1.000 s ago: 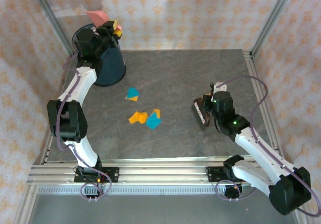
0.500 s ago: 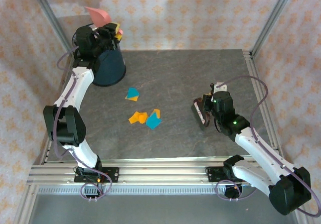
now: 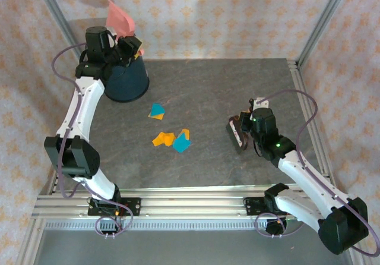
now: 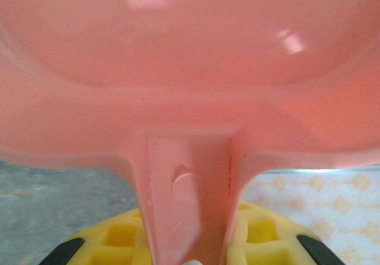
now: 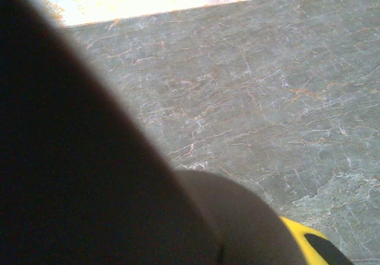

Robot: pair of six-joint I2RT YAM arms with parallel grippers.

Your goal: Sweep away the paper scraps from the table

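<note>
Dustpan [image 3: 119,18] in the left claw [image 3: 127,44], bin [image 3: 126,81] just below that claw on the table [image 3: 208,87], paper scraps [image 3: 170,135] lying well left of the right claw [image 3: 246,128], brush [image 3: 237,135] in it.

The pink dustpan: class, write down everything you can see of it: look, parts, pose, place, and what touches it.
The dustpan is pink, glossy and plastic-looking: a wide shallow scoop narrowing into a flat handle with a small round mark. The left tool is shut on that handle, yellow pads either side. The pan is held in the air, tipped steeply with its scoop upward, over the dark blue bin at the table's far left corner.
</note>
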